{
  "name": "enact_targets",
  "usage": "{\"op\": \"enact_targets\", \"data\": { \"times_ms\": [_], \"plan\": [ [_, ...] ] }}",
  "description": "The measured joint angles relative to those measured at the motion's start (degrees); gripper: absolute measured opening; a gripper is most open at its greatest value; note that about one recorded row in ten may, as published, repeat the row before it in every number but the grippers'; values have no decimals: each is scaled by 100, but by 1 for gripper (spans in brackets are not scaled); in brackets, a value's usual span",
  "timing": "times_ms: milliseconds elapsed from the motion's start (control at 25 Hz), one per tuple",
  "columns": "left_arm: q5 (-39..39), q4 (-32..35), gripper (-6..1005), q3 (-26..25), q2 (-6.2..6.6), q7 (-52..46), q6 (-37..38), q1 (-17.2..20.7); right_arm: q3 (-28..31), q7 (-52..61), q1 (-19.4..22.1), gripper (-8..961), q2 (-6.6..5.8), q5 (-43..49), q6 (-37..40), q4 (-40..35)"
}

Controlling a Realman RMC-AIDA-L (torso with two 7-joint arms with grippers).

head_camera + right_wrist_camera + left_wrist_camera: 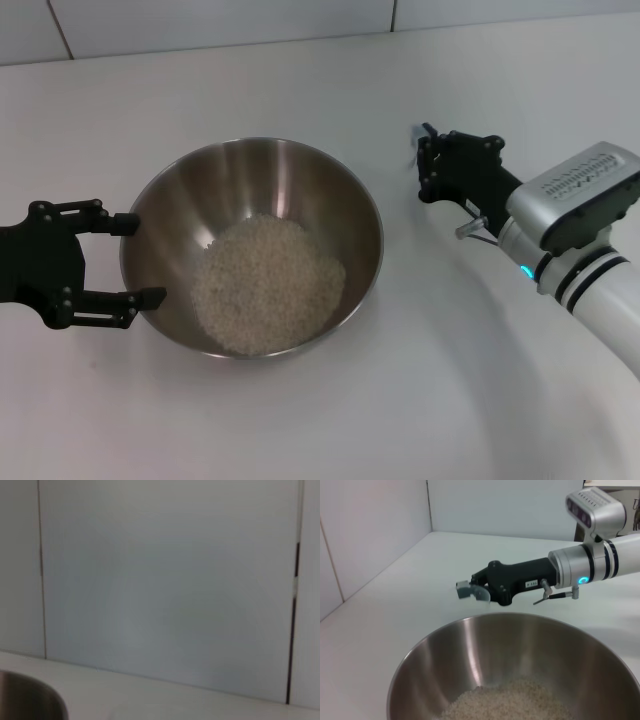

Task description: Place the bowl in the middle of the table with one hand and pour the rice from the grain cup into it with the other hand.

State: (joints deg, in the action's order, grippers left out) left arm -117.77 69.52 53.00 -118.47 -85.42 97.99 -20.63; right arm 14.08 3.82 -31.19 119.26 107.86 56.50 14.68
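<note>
In my head view the bowl [252, 247] sits a little left of centre on the white counter [430, 400], upright, with the rice [267, 284] heaped in its bottom, spreading toward the lower part of the frame.

My left gripper [140, 260] is at the left edge of the frame, level with the bowl. Its 2 fingers [124, 223] are spread wide, 1 above and 1 below, their tips right at the bowl's left rim. I cannot tell whether they touch the steel; they are not closed on it.

My right gripper [428, 160] is in the upper right of the frame, off to the right of the bowl and clear of it. In the left wrist view it reaches in from the right, above and behind the bowl's [515, 670] far rim, holding the grain cup [476, 593] at its tip; the cup is faint and tipped on its side. I see no rice in the cup. The fingers are closed around the cup.

The right wrist view shows only the grey wall panels [165, 590], a strip of counter and a sliver of the bowl's rim in the lower left corner.
</note>
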Motion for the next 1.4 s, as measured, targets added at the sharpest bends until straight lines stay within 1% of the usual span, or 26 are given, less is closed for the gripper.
{"op": "enact_targets", "data": {
  "times_ms": [80,320,520,560,600,720,760,800,880,920,960,1000,1040,1080,1120,1160,1200,1240,1320,1360,1400],
  "plan": [
    [0,0,860,13,0,0,0,-2,-32,11,-43,46,7,0,-146,-15],
    [0,0,860,40,0,0,-11,-3,-11,26,38,85,26,0,-179,31],
    [0,0,859,52,0,0,-25,-3,-30,4,257,118,18,-1,-133,166],
    [0,0,859,52,0,0,-26,-3,-29,-6,367,125,14,-3,-102,206],
    [0,0,859,52,0,0,-26,-3,-29,-6,367,167,14,-3,-102,206],
    [0,0,859,53,0,0,-27,-3,-30,-14,600,294,3,-5,29,331],
    [0,0,859,52,1,0,-27,-2,11,-17,891,336,-13,-26,288,437],
    [1,0,859,52,1,0,-26,-1,11,-17,891,370,-13,-26,288,437],
    [1,0,859,52,1,0,-28,8,126,-5,1254,439,-16,-58,749,481],
    [1,0,859,52,0,0,-28,14,218,13,1465,473,-14,-64,1100,484],
    [1,0,859,52,1,0,-26,20,344,28,1790,508,-15,-50,1894,481],
    [1,0,859,55,0,0,-26,22,363,36,1909,542,-36,-22,2328,481],
    [1,0,859,55,0,0,-26,22,327,102,1939,575,-113,39,2678,503],
    [1,-3,859,59,0,0,-26,22,282,233,1935,607,-219,140,2926,552],
    [1,-10,860,60,1,0,-27,20,282,233,1935,640,-219,140,2926,552],
    [1,-43,860,61,1,0,-26,5,251,694,1809,673,-572,474,3086,719],
    [1,-43,860,61,1,0,-26,5,251,694,1809,705,-572,474,3086,719],
    [0,-61,860,61,4,0,-26,-3,245,950,1722,738,-738,712,3089,781],
    [0,-76,860,62,5,0,-26,-14,275,1573,1452,803,-1121,1258,3108,835],
    [0,-85,860,61,6,0,-29,-15,297,2242,1110,835,-1460,1878,3144,775],
    [0,-97,860,61,6,0,-32,-16,297,2242,1110,834,-1460,1878,3144,775]
  ]
}}
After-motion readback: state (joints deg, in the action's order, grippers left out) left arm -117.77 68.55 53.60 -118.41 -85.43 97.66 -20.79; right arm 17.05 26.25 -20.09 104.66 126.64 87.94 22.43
